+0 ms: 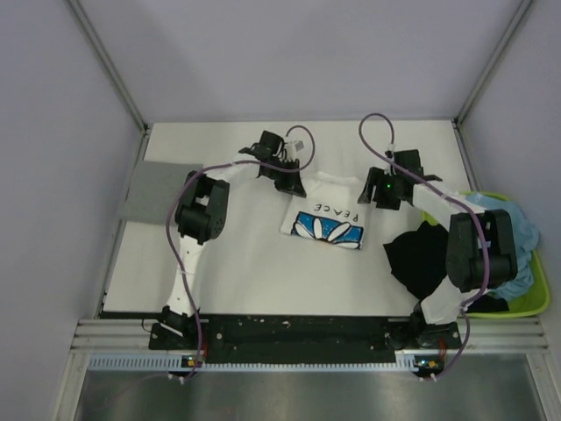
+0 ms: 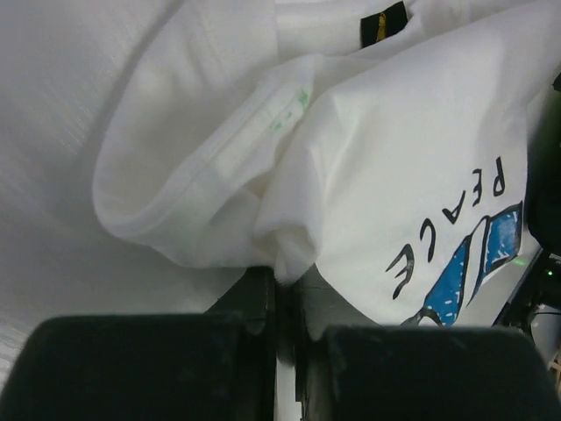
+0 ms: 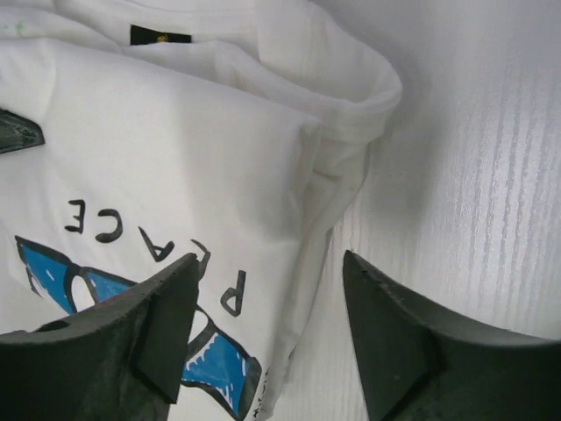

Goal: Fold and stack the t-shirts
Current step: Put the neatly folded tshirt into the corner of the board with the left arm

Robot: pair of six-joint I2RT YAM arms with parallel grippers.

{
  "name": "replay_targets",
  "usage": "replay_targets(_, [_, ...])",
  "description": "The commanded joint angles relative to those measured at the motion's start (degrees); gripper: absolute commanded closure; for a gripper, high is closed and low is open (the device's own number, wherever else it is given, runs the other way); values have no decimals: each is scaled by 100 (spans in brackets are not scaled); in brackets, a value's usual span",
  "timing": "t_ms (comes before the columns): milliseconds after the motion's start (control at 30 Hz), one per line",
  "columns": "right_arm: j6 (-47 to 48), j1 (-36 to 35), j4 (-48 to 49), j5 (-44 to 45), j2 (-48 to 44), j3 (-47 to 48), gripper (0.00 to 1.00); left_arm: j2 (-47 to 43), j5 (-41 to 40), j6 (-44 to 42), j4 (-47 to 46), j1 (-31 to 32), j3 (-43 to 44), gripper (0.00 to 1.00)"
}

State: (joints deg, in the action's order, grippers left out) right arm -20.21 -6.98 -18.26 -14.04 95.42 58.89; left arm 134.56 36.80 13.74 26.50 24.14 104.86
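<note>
From above, the white t-shirt is seen folded mid-desk, flanked by both arms. At the left wrist, a bunched fold is pinched by the left tool. At the right wrist, the right tool is held spread, with the shirt's edge seen between its fingers.

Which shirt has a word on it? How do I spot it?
Find the white table, then look at its middle. A folded white t-shirt lies there. Unlike the grey mat at the left edge and the black shirt on the right, it has blue flowers and the word PEACE.
</note>
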Motion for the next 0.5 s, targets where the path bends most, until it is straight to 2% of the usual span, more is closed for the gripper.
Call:
replay_targets(0, [280,39,-90,235,-690,52,30,-78,583,59,-74,-93,-149,100])
replay_targets(33, [324,48,-107,270,-822,26,19,-227,540,50,-145,-163,-298,100])
replay_targets(133, [456,48,-134,376,-1235,-71,1,-710,312,-169,-277,-374,-720,100])
replay_targets(333, [614,39,-213,587,-1754,-211,1,-1590,-198,-827,-102,-858,-1590,100])
replay_targets(467, [825,48,-292,657,-1886,-220,1,-1906,-795,-1582,443,-1130,-1697,100])
